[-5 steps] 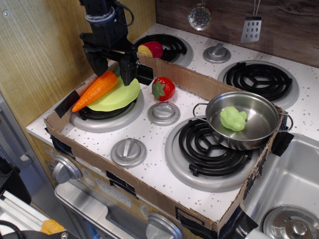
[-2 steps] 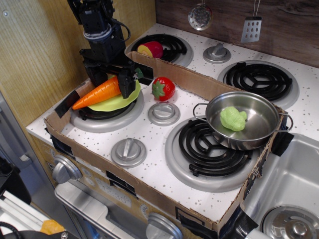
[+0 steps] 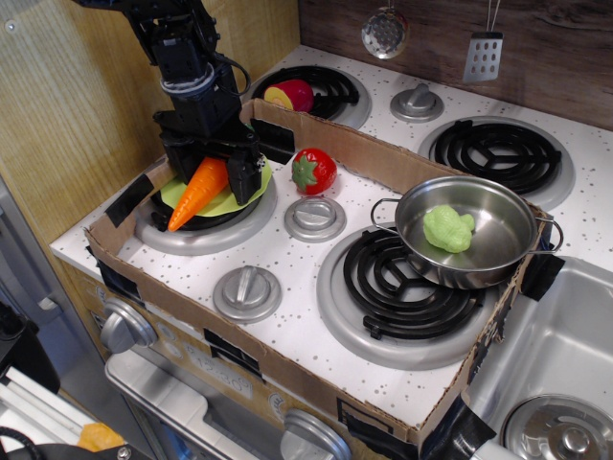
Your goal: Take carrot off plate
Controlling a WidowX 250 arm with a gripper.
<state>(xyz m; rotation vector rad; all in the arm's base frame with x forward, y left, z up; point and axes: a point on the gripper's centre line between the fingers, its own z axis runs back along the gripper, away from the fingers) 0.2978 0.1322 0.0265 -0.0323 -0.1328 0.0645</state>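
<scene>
The orange carrot [image 3: 195, 195] lies on the yellow-green plate [image 3: 230, 202], which rests on the front left burner. Its tip points down-left past the plate's edge, and its thick end is up under the gripper. My black gripper [image 3: 216, 171] is lowered over the plate. Its fingers stand wide apart on either side of the carrot's thick end, one finger [image 3: 257, 179] to the right. The jaws look open, wider than the carrot. The carrot's green stem end is hidden by the gripper.
A cardboard wall [image 3: 364, 153] frames the stove area. A red strawberry [image 3: 313, 170] sits just right of the plate. A steel pan [image 3: 469, 235] holding a green toy [image 3: 448, 228] is on the front right burner. Round knobs [image 3: 314, 218] sit between the burners.
The gripper has come down over the plate. The carrot has swung from lying nearly flat, tip far left, to pointing down-left, and the plate has settled flatter.
</scene>
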